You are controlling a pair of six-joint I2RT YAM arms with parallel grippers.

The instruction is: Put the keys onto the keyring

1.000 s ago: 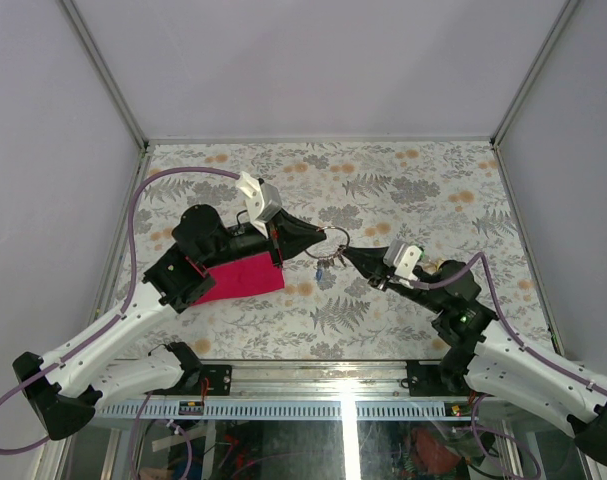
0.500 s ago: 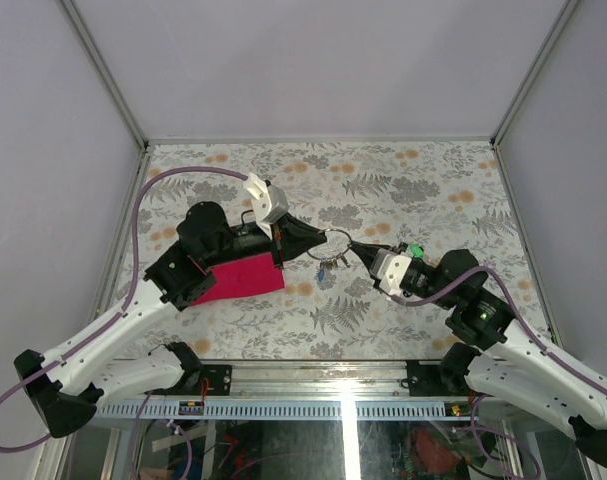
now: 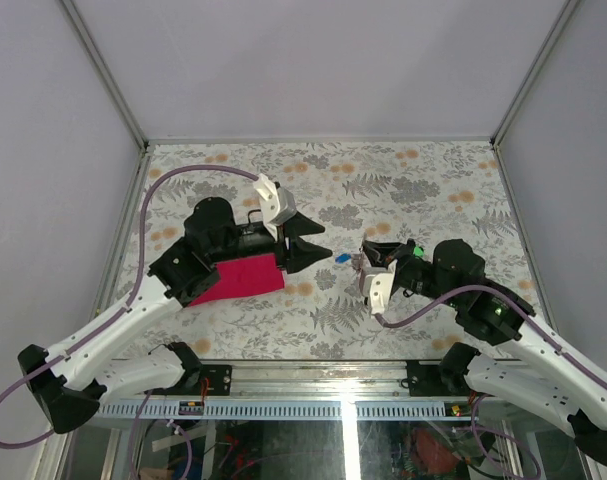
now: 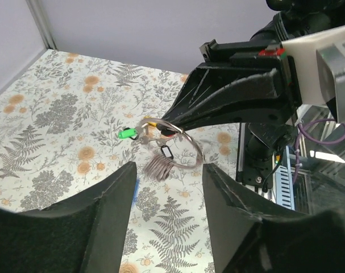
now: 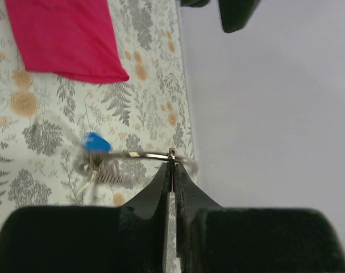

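Observation:
The keyring [image 4: 186,149] is a thin silvery loop with a coil of smaller rings [image 4: 159,166] hanging from it, held above the table. My right gripper [image 5: 171,166] is shut on the loop's edge [image 5: 139,154]; in the top view it [image 3: 362,264] sits right of centre. Keys hang on the ring: a blue-headed one [image 5: 96,142] [image 3: 343,258]; the others are blurred. My left gripper [image 3: 321,240] is open a short way left of the ring and holds nothing. Its fingers [image 4: 112,205] frame the ring from below.
A magenta cloth [image 3: 238,278] lies flat on the floral table [image 3: 423,180] under the left arm. Grey walls and metal posts enclose the table. The metal rail [image 3: 313,405] with the arm bases runs along the near edge.
My left gripper, shut on the ring before, has opened. The right gripper has turned and shifted slightly with the ring, which now hangs from it alone.

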